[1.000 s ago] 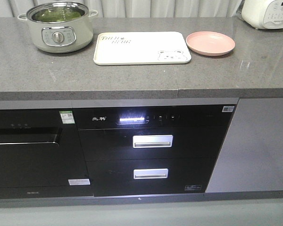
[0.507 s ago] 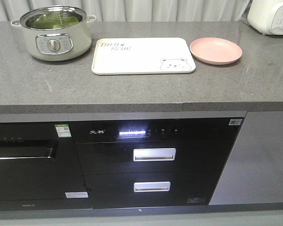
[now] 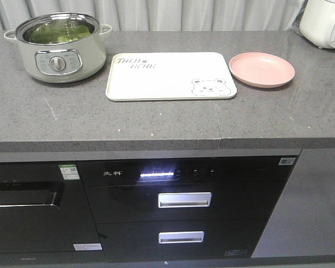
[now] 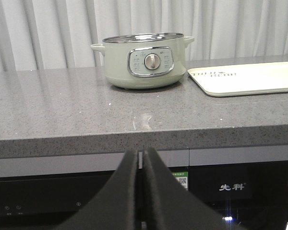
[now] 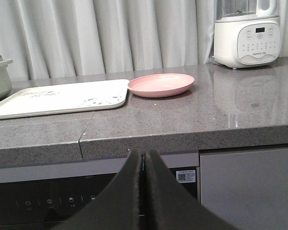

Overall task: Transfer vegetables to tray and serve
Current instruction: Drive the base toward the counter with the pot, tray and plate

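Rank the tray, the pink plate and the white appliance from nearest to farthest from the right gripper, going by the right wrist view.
From the right gripper:
1. Tray, ahead and to the left; its near corner comes closest.
2. Pink plate, slightly to the right, set a little further back.
3. White appliance, far right, at the very back.

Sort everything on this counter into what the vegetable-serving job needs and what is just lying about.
For the job: green vegetables, sitting in the pot; cream bear tray.
Just lying about: pink plate; white appliance.
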Controlling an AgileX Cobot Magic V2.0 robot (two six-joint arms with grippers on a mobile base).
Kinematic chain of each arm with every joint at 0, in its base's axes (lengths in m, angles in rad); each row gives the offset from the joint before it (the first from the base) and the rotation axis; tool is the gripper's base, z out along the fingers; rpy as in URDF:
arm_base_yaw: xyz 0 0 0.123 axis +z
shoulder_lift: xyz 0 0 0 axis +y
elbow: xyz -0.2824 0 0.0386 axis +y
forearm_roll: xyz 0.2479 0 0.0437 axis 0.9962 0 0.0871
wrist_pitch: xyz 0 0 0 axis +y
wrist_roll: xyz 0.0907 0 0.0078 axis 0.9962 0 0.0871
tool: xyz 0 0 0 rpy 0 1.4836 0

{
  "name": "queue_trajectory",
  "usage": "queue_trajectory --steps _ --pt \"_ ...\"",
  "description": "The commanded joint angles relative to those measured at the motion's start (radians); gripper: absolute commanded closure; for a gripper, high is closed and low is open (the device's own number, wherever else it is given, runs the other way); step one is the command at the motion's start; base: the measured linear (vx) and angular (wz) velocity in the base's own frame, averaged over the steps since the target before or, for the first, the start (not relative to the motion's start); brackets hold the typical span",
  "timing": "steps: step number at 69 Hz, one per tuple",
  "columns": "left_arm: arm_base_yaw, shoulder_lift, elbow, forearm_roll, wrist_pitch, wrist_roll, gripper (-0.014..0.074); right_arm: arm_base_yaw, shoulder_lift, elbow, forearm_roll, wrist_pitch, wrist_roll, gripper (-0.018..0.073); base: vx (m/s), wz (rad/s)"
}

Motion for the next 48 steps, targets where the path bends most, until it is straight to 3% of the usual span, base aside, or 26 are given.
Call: queue_trajectory --steps 1,48 --pt "-0.002 -0.015 0.023 -0.005 -0.076 -0.007 0.0602 -0.003 -0.005 0.016 -0.008 -0.077 -0.001 0.0562 0.10 0.00" --pt "-0.002 -0.015 0.023 -0.005 -0.076 -0.007 0.0602 -0.003 -0.005 0.016 -0.008 -0.078 -0.001 0.0562 0.10 0.01"
